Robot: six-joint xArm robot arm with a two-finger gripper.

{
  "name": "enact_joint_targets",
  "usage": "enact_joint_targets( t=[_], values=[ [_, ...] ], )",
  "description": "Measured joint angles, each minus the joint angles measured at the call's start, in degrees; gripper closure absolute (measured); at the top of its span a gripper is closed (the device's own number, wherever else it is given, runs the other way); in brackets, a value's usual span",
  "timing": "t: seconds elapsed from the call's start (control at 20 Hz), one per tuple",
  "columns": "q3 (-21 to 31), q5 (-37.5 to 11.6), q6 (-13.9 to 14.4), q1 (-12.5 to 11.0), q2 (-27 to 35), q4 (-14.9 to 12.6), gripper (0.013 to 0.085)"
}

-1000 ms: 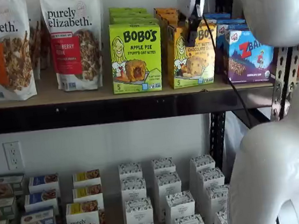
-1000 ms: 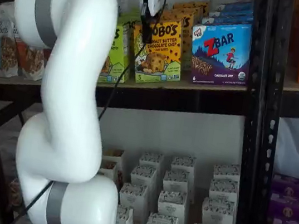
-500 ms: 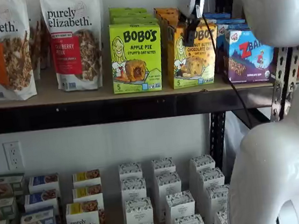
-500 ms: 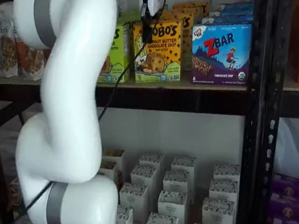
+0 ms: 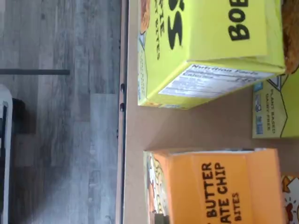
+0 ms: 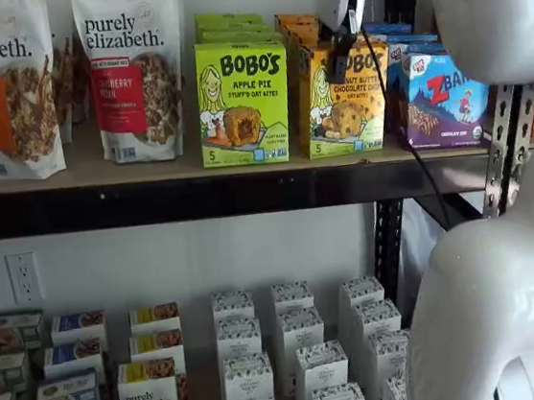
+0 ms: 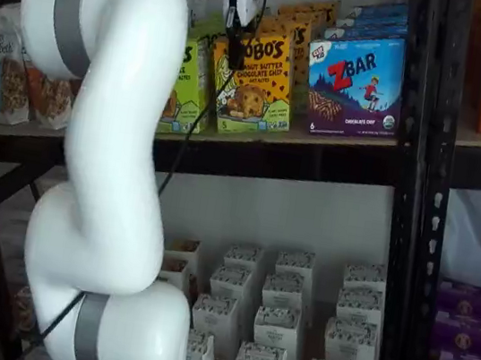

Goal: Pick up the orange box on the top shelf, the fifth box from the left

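Hovering at the orange box [image 6: 342, 100] near the top shelf [image 6: 176, 167] front edge, gripper [image 6: 339, 49] jaw state indiscernible; box not yet lifted.

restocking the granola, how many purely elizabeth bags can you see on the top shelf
2 with readable fronts in a shelf view: one bag at the far left of the top shelf, the other bag beside the lime-green Bobo's box. More bags seem to sit behind them, partly hidden.
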Motion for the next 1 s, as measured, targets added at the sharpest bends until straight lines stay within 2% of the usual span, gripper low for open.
enact_joint_targets(
  t=[0.4,1.0],
  values=[
    [-0.01,0.31,0.04,0.06,-0.05,-0.2,0.073],
    [0.35,1.53,-0.64,-0.99,-1.91,0.99,0.073]
  ],
)
